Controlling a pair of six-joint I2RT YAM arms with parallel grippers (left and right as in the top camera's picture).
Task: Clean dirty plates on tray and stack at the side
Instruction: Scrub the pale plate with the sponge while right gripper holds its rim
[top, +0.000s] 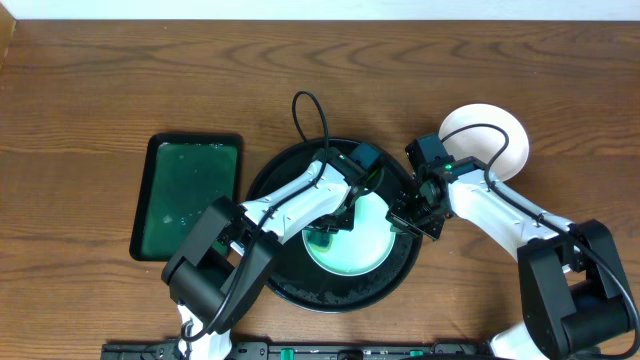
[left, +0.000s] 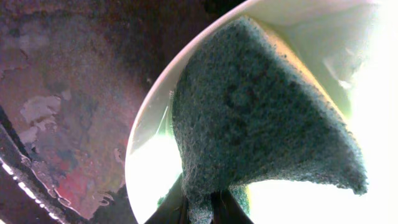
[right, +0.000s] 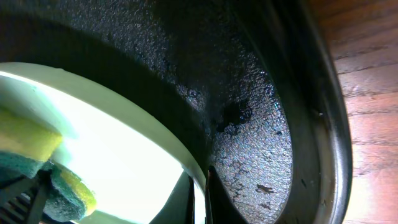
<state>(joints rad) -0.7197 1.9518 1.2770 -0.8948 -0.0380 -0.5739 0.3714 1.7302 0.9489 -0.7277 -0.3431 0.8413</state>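
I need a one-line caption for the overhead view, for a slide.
Left gripper presses a sponge on a plate in the black tray; right gripper holds the plate's rim.

White plate (right: 124, 146) in black tray (right: 249, 118), sponge (right: 34, 149) at left, perhaps touching.

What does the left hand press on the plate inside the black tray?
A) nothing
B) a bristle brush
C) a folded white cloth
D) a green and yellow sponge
D: the left hand is shut on the sponge, its yellow face lying on the plate in the tray.
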